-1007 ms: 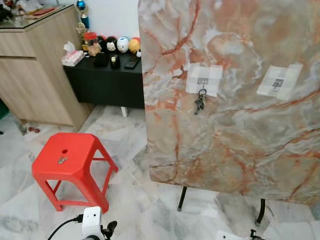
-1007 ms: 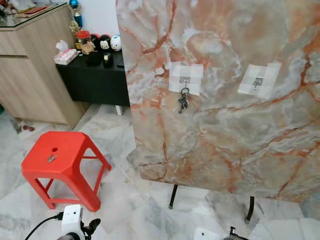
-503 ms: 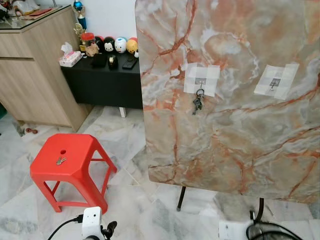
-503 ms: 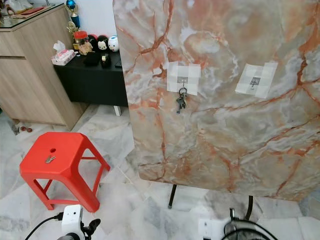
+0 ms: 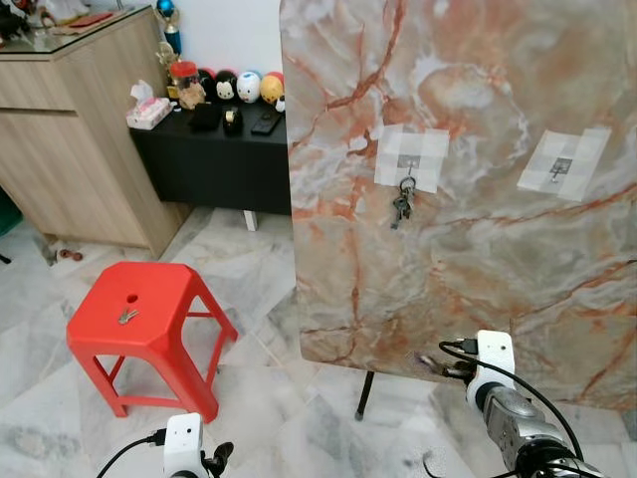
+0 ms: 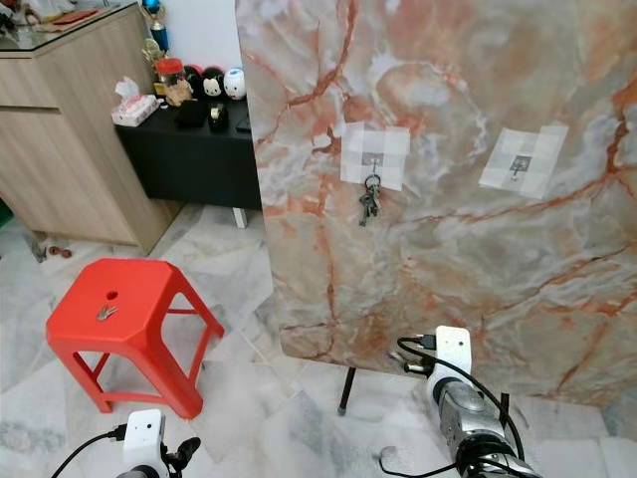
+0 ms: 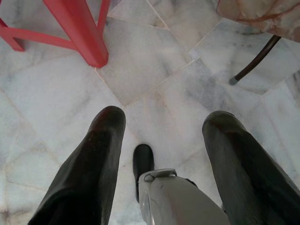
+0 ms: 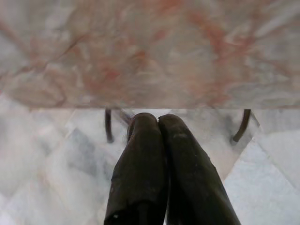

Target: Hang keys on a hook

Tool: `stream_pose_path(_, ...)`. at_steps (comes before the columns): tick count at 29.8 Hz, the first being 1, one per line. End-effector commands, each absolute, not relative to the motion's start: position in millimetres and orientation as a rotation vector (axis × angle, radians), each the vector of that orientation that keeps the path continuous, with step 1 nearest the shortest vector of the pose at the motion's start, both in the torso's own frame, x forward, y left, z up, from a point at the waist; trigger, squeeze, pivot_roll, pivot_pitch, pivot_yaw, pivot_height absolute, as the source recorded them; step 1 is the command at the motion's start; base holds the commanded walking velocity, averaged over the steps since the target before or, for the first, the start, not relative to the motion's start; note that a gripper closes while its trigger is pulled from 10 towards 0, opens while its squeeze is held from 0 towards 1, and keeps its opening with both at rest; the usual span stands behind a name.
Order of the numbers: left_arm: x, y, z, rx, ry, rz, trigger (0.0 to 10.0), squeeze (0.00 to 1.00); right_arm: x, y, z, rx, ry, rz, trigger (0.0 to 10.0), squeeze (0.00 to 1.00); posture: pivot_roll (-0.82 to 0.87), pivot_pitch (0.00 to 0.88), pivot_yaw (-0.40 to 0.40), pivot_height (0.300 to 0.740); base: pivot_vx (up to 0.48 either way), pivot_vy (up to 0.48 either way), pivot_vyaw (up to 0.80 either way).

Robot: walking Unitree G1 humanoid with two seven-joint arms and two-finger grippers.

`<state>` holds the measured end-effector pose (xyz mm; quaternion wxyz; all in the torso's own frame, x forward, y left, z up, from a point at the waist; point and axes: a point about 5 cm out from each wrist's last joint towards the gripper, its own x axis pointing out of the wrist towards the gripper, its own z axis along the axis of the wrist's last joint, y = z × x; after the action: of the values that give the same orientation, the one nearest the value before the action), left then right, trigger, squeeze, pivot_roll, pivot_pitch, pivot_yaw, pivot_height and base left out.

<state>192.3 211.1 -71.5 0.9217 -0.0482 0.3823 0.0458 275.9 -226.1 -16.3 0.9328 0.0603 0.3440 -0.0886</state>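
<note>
A marble-patterned board (image 5: 468,189) stands upright on thin dark legs (image 5: 364,395) over a pale marble floor (image 5: 269,408). Two taped patches sit high on its face, each carrying a small hook. A bunch of keys (image 5: 401,205) hangs from the left hook (image 5: 407,162), resting against the board below the tape; the right hook (image 5: 561,167) holds nothing. To the board's left a red stool (image 5: 139,324) stands on the floor, and a small bunch of keys lies on its seat just beside the centre hole. Behind the stool are a wooden cabinet (image 5: 70,139) and a low black table (image 5: 214,149) with small figurines and a tissue box along its top. The right gripper (image 8: 157,126) is raised in front of the board's lower edge, toward the middle, with its two black fingers pressed together and nothing between them. The left gripper (image 7: 161,122) hangs low over the floor, its fingers (image 7: 101,154) set well apart and empty, with one foot of the stool and one board leg visible beyond them.
</note>
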Motion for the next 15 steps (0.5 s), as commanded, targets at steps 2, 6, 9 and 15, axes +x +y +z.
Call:
stream_pose_path(2, 191, 213, -72, -0.085, 0.796, 0.097, 10.0, 0.0, 291, -225, -2, 0.127, 0.627, -0.183, 10.0, 0.0, -0.01, 0.0, -0.003, 0.74, 0.0, 0.0, 0.0)
stream_pose_path(6, 192, 213, -72, -0.085, 0.795, 0.094, 10.0, 0.0, 298, -222, 5, 0.1, 0.586, -0.162, 10.0, 0.0, -0.01, 0.0, -0.001, 0.74, 0.0, 0.0, 0.0)
stream_pose_path(9, 192, 212, -72, -0.085, 0.793, 0.092, 10.0, 0.0, 303, -220, 10, 0.088, 0.561, -0.151, 10.0, 0.0, -0.01, 0.0, 0.0, 0.74, 0.0, 0.0, 0.0)
stream_pose_path(15, 189, 211, -73, -0.085, 0.797, 0.093, 10.0, 0.0, 308, -216, 16, 0.086, 0.531, -0.127, 10.0, 0.0, -0.01, 0.0, 0.001, 0.74, 0.0, 0.0, 0.0)
